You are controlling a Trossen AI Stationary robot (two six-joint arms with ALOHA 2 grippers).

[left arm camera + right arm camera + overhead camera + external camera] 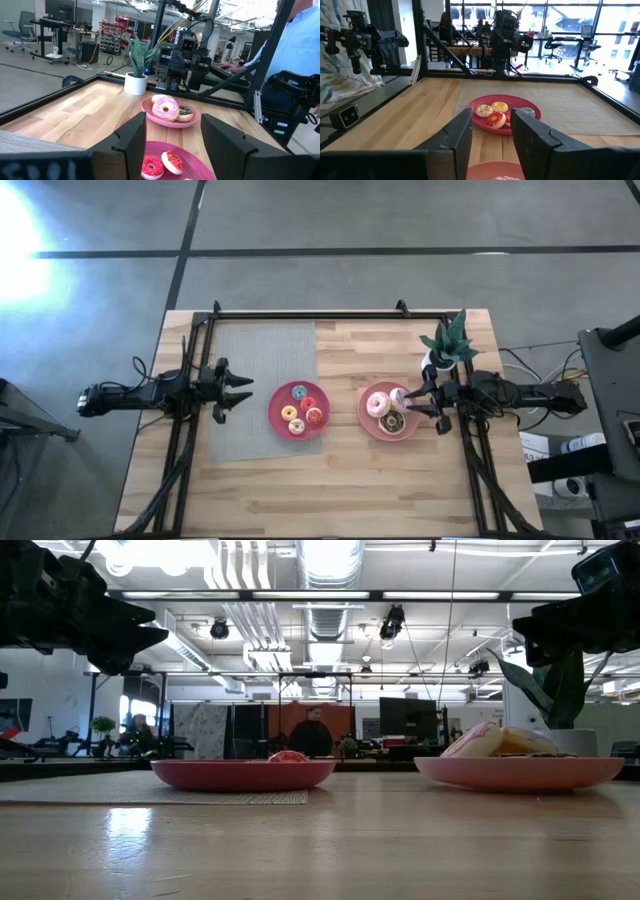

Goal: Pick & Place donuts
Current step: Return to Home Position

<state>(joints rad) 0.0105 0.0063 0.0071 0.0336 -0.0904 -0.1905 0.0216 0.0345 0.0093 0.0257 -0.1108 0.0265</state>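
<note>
A red plate (278, 420) near the table's middle carries the tiny donuts (299, 410): blue, red, yellow and cream rings show, also in the right wrist view (492, 114). To its right a pink plate (367, 423) bears the pink-frosted donut (378, 403), the lilac-white one (399, 395) and the dark brown one (392, 422). My left gripper (240, 392) is open, left of the red plate, over the grey mat. My right gripper (412, 402) is open at the pink plate's right rim. In the low view both grippers (110, 635) (560, 635) hang well above the plates.
A grey woven mat (262, 370) covers the table's left half, under part of the red plate. A potted plant (449, 345) stands at the far right, close behind my right arm. Black frame rails (310, 314) line the far and side edges. A person's blue sleeve (300, 40) shows beyond the table.
</note>
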